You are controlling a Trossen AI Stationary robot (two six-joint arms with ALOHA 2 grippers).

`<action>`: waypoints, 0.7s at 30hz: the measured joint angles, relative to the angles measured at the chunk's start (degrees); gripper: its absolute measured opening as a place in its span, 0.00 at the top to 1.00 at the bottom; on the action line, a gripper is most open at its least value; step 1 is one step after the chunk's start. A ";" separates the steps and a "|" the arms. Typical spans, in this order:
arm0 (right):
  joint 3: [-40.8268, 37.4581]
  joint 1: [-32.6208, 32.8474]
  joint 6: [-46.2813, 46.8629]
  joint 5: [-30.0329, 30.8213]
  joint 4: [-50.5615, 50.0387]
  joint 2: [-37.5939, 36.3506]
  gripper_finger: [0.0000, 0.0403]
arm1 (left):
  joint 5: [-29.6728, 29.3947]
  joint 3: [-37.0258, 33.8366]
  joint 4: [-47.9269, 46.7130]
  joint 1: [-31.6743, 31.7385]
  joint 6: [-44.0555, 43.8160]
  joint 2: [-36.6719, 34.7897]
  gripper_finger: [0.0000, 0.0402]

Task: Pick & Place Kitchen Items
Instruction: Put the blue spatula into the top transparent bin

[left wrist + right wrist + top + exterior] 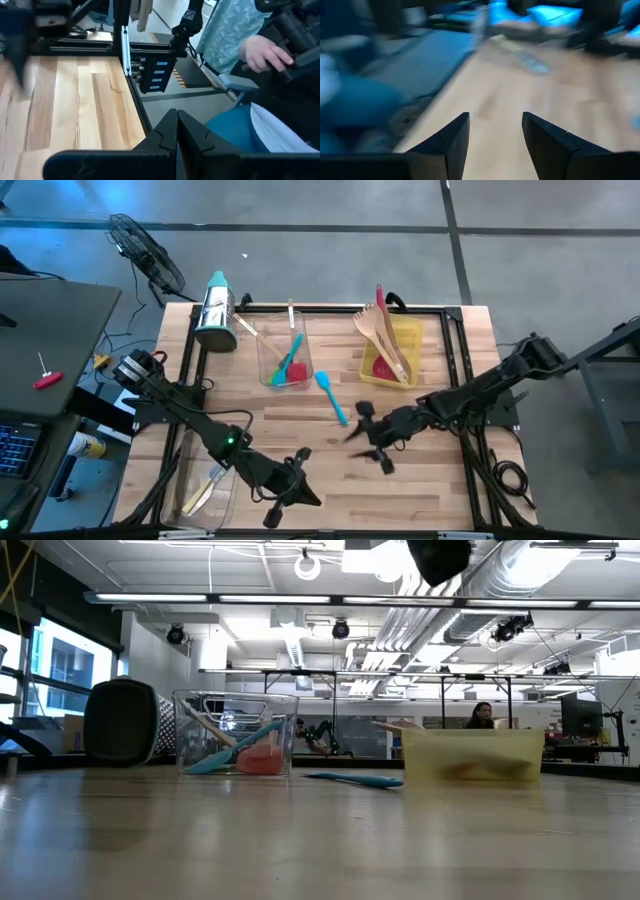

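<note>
Blue spatula (331, 397) lies flat; left fingers (170, 137) pressed together, right fingers (455, 135) spread.

A pale butcher-block wooden table (400, 480) edged with black metal framing is set on a grey concrete floor (330, 250) crossed by dark seams. A black wire-caged floor fan (145, 252) is stood beyond the table's far left corner. A dark desk (45, 330) is seen to the left. Overhead, exposed silver ceiling ducts (470, 595) and long strip lights (210, 598) are shown; bright windows (65, 675) are placed at left, with what may be a seated person (480, 716) far behind.
</note>
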 joint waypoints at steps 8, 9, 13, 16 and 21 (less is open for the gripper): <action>0.02 -5.29 -2.17 19.06 4.96 -0.44 0.57 | -2.59 2.43 -7.21 5.10 1.86 -2.31 1.00; 0.07 -6.64 -0.67 18.54 4.85 -0.44 0.57 | -2.52 3.79 -10.24 6.18 1.90 -3.04 1.00; 2.90 -11.87 1.76 18.40 -3.30 0.00 0.57 | -2.83 10.29 -30.49 9.60 2.90 -6.66 1.00; 5.90 -15.43 2.00 18.64 -9.81 0.60 0.57 | -5.84 16.57 -45.98 11.80 3.65 -8.80 1.00; 12.31 -20.53 3.16 15.20 -20.84 2.88 0.57 | -20.47 25.79 -67.71 14.62 4.06 -9.97 1.00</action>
